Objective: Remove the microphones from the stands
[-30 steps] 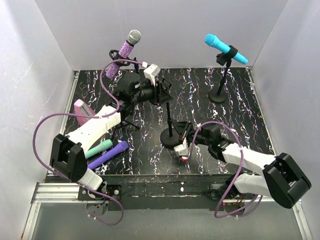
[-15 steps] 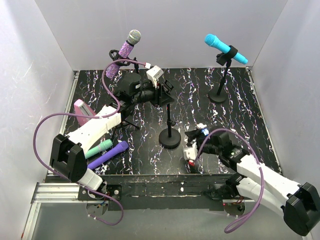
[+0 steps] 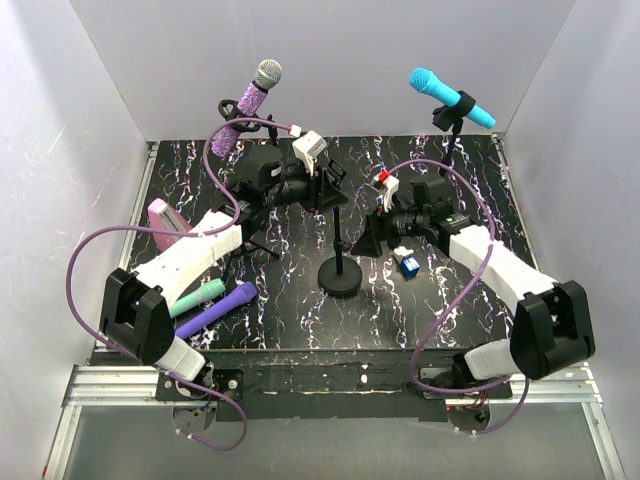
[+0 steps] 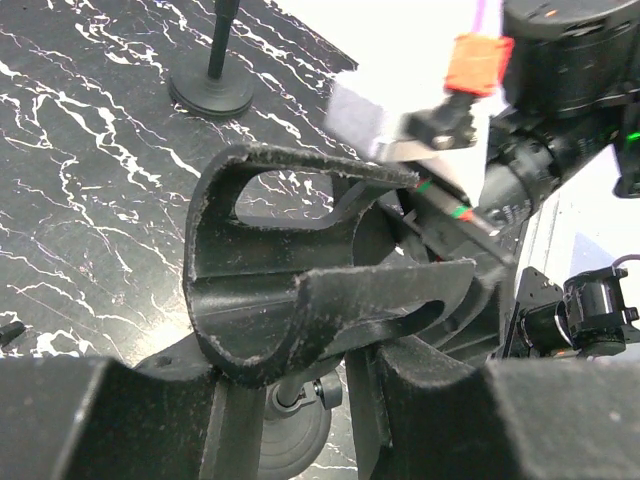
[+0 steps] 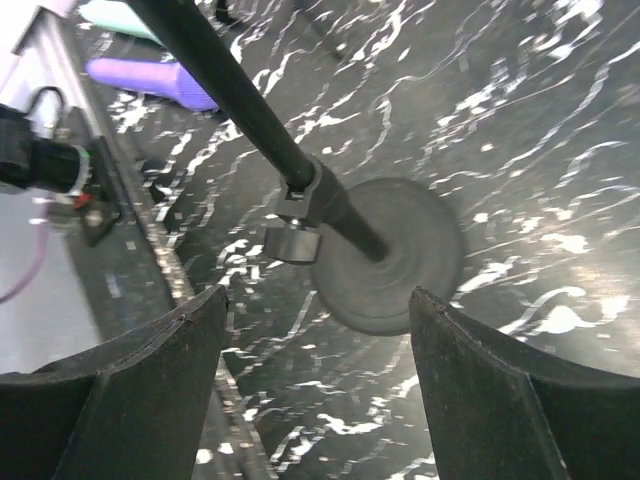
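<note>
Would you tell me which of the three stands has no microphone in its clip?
The middle stand: its clip is empty. The back-left stand carries a purple microphone, the back-right stand a cyan microphone.

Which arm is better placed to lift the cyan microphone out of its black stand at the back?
Right. The right pincer is open, empty and on the side of the cyan microphone. The left pincer is shut on the black plastic clip of the middle stand.
</note>
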Robot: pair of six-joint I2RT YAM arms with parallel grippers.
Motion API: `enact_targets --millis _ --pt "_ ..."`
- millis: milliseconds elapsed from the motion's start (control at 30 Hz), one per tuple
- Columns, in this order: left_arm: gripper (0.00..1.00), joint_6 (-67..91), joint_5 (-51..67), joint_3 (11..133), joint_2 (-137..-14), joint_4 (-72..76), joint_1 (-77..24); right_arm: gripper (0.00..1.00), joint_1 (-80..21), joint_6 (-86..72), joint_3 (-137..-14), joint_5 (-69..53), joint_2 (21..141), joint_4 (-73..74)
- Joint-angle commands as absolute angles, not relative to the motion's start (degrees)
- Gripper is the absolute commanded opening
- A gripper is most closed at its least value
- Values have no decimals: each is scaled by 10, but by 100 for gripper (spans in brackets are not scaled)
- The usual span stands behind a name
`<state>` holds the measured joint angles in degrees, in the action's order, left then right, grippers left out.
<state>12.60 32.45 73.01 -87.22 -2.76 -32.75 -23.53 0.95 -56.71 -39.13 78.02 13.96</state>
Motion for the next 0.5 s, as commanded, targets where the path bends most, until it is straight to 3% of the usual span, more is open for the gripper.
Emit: enact_targets --millis 0,100,467 --pt "0 130 311 734 -855 -73 -330 79 -239 -102 -604 -487 812 142" --pt "0 128 309 729 -851 -74 -330 77 -237 -120 -617 -502 837 129" --pt "0 133 304 724 -848 -69 -330 52 -239 -145 -630 -493 889 89"
